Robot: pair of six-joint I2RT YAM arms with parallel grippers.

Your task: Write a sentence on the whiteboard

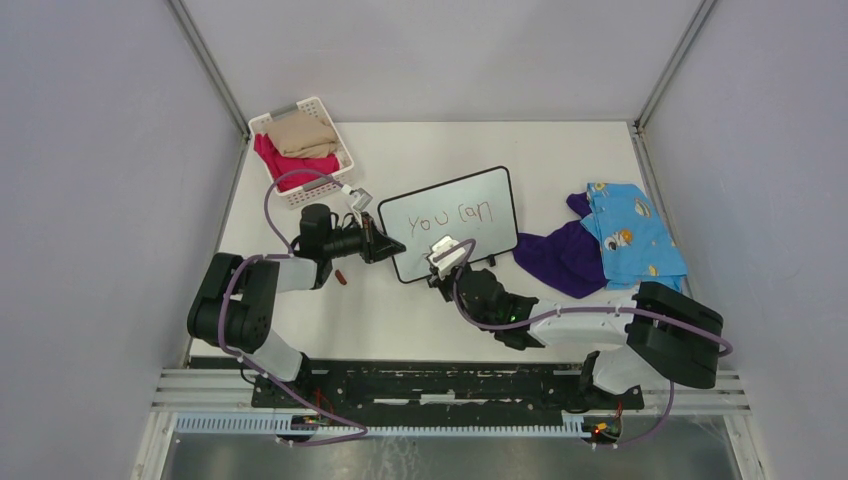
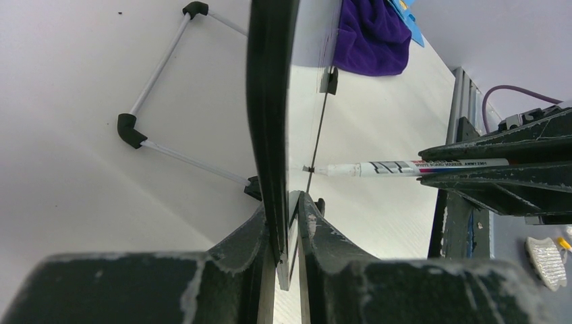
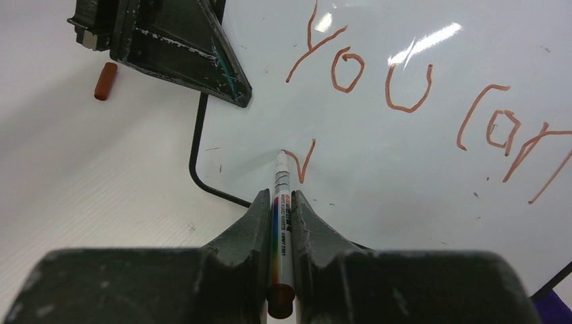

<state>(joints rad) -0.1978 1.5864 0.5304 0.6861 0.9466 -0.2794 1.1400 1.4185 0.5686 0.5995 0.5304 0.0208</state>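
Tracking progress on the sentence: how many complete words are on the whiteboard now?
2. "You" heads the top line of the whiteboard, with "can" to its right. Below "You", a v-shaped stroke starts a second line at the marker tip.

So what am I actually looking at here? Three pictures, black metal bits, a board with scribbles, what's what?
This is a robot: a left arm and a right arm bolted to the near edge of a table. The wide picture is from a camera above and behind them. The other two are from cameras on each wrist, looking out past that arm's own tool, a two-fingered clamp. The left tool is pinching the edge of a whiteboard, apparently to steady it. The right tool grips a marker, its tip at the board. The writing reads "You can", with a small new stroke below. Also on the table: a basket of clothes, a purple cloth, a blue cloth and a small reddish cap.
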